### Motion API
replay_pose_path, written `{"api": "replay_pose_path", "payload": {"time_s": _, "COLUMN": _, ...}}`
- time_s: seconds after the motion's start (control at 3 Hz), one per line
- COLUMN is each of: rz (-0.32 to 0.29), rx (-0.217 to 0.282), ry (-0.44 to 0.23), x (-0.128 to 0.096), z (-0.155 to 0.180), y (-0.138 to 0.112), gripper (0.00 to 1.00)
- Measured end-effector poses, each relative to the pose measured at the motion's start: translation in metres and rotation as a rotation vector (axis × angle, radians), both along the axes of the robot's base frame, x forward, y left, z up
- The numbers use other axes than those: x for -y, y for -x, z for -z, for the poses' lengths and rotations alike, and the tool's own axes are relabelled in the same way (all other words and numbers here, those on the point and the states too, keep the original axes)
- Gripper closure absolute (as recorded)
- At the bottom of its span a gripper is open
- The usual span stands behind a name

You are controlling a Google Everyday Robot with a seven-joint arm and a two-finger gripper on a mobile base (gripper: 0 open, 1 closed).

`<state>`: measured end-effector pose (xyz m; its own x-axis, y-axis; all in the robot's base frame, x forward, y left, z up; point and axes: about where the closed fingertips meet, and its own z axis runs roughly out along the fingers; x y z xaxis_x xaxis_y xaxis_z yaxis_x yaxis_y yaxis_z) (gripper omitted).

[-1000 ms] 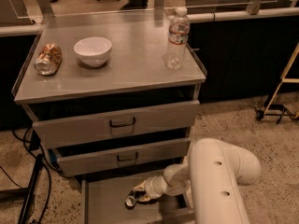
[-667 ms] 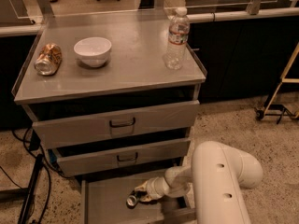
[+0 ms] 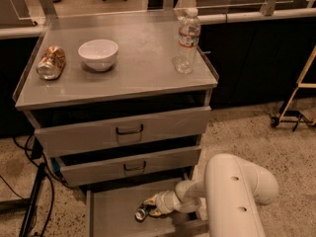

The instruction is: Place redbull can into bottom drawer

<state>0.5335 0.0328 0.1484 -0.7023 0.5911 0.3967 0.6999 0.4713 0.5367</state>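
Observation:
The bottom drawer (image 3: 113, 216) is pulled open at the foot of the grey cabinet. The redbull can (image 3: 141, 213) is inside it, low over the floor and tilted, with its shiny silver top facing front-left. My gripper (image 3: 150, 207) reaches into the drawer from the right and is right against the can. My white arm (image 3: 232, 191) fills the lower right and hides the drawer's right side. I cannot see whether the can rests on the drawer floor.
On the cabinet top stand a white bowl (image 3: 98, 54), an orange-copper can (image 3: 51, 62) lying on its side and a clear water bottle (image 3: 186, 41). The two upper drawers (image 3: 129, 130) with dark loop handles stand slightly open. Cables (image 3: 29, 196) run on the floor at left.
The gripper and the can have stayed almost in place inside the bottom drawer. The view has not shifted.

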Motion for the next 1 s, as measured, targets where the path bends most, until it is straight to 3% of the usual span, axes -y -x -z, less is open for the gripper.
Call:
{"api": "replay_pose_path", "payload": {"time_s": 0.33, "rz": -0.015, "rx": -0.027, "ry": 0.022, "x": 0.004, "z": 0.013, "y": 0.008, "gripper": 1.00}}
{"api": "replay_pose_path", "payload": {"time_s": 0.67, "rz": -0.034, "rx": -0.089, "ry": 0.054, "x": 0.013, "z": 0.033, "y": 0.017, "gripper": 1.00}}
{"api": "replay_pose_path", "payload": {"time_s": 1.0, "rz": -0.037, "rx": -0.098, "ry": 0.058, "x": 0.015, "z": 0.035, "y": 0.019, "gripper": 0.90}}
